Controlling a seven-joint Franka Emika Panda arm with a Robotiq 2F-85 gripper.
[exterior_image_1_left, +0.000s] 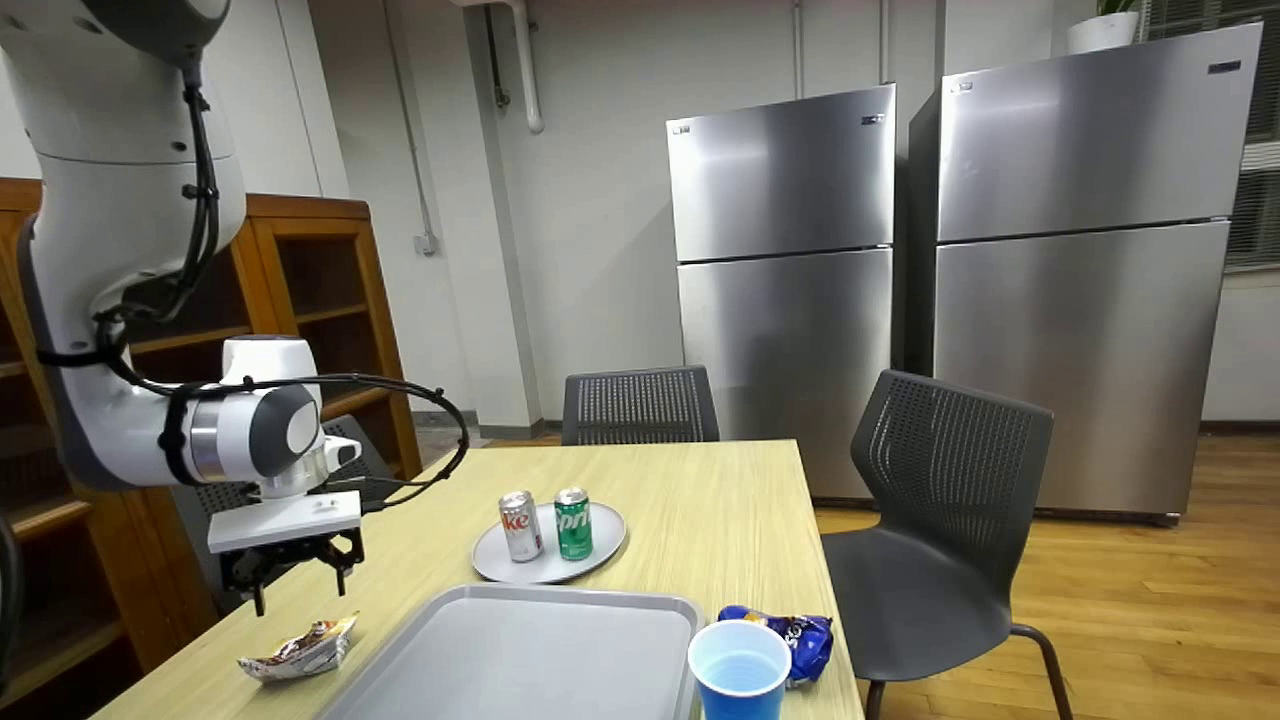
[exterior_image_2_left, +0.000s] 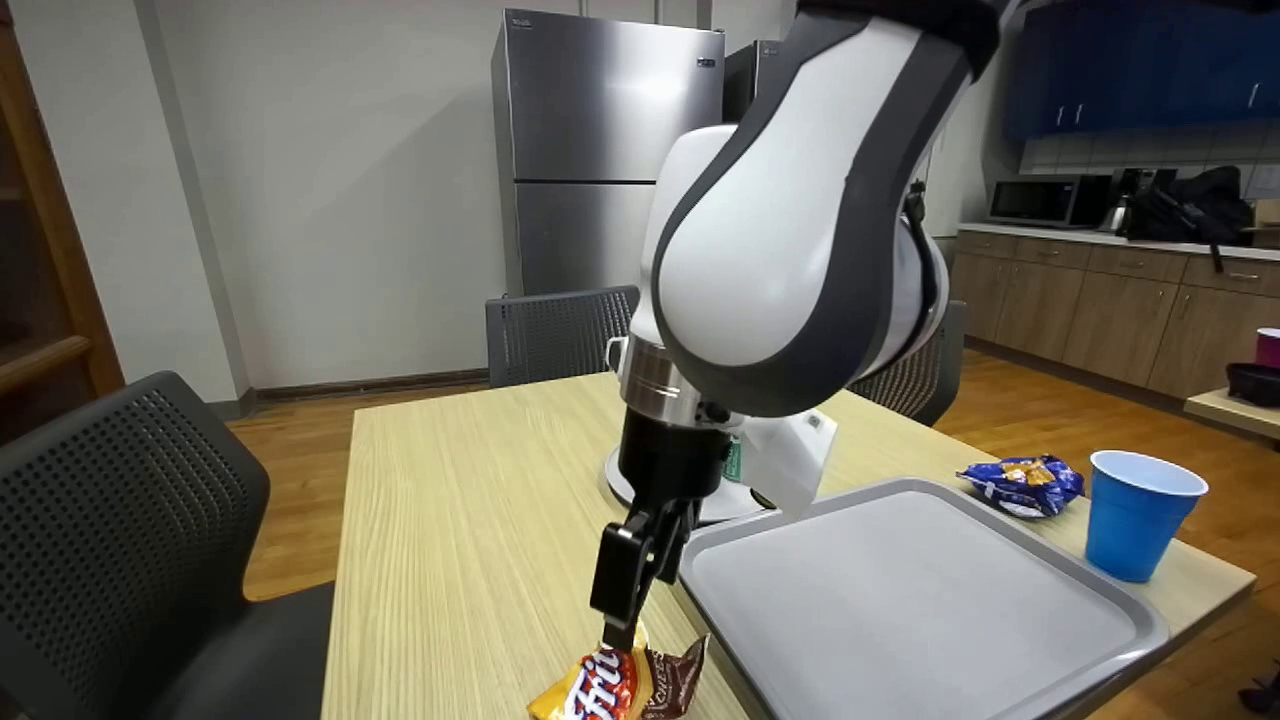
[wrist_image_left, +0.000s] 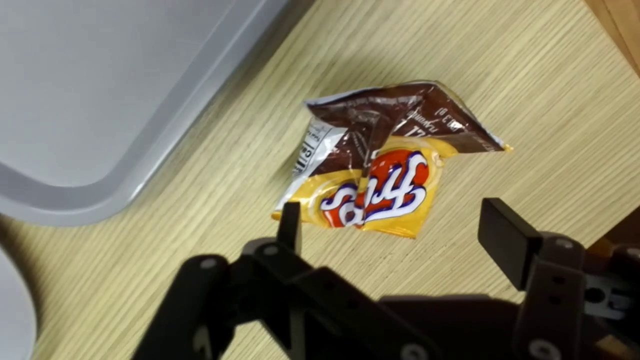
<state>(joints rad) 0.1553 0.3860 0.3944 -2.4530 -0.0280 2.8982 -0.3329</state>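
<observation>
Two stainless refrigerators (exterior_image_1_left: 785, 300) stand in the background, well beyond the pincer (exterior_image_1_left: 300, 600). Next in size, a pale wood bench (exterior_image_1_left: 720, 520) extends beneath and past the pincer, with dark mesh-backed chairs (exterior_image_1_left: 955, 470) placed around it. Grey tray (exterior_image_1_left: 540, 650): flat on the bench, just beside the pincer, to its right in both exterior views. Round plate (exterior_image_1_left: 605, 545): beyond the pincer, near the tray. Pincer condition: jaws spread wide, clear air between them. Brown-and-yellow snack bag (wrist_image_left: 385, 165): crumpled, lying on the bench below the pincer, near the tray but apart from it, and closer to one finger than the other in the wrist view. The pincer appears to hang just above the bag; one fingertip overlaps it in an exterior view, but there is no contact. Blue packet (exterior_image_2_left: 1025, 485): across the tray from the pincer. Blue cup (exterior_image_2_left: 1140, 515): upright near the packet, also across the tray. Silver can (exterior_image_1_left: 521, 527) and green can (exterior_image_1_left: 575, 525): both upright on the plate, beyond the pincer.
</observation>
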